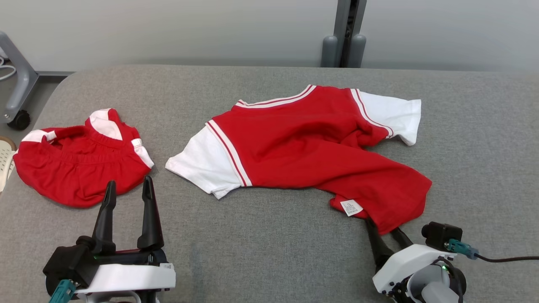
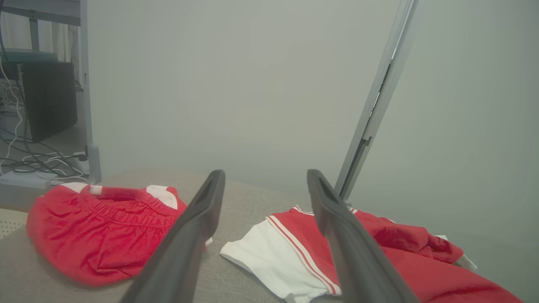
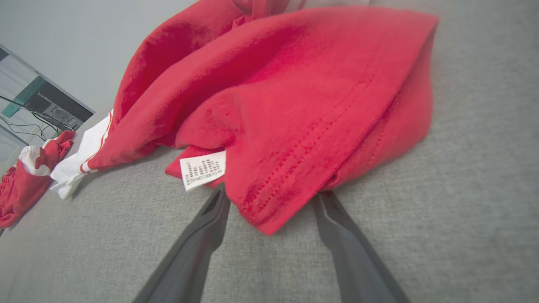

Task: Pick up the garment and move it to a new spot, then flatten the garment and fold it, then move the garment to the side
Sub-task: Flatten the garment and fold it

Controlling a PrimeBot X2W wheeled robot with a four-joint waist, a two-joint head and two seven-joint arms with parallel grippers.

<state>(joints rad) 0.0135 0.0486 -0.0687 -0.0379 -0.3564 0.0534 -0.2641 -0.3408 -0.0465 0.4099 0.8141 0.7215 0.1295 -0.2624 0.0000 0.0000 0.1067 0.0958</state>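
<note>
The garment, a red T-shirt [image 1: 307,139] with white sleeves, lies rumpled in the middle of the grey padded surface [image 1: 269,252], its hem bunched toward me with a white label [image 1: 351,207] showing. My right gripper [image 1: 385,231] is open at that near hem corner. In the right wrist view the red hem [image 3: 294,97] drapes over the gap between its two fingers [image 3: 198,240], beside the label [image 3: 203,169]. My left gripper [image 1: 129,183] stands open and empty at the lower left, apart from the shirt [image 2: 404,240].
A second red garment, shorts [image 1: 76,168] with white trim, lies crumpled at the left, just beyond my left gripper [image 2: 265,173]. A grey post [image 1: 345,33] stands behind the far edge, and a wheeled stand leg [image 1: 19,120] is off the left edge.
</note>
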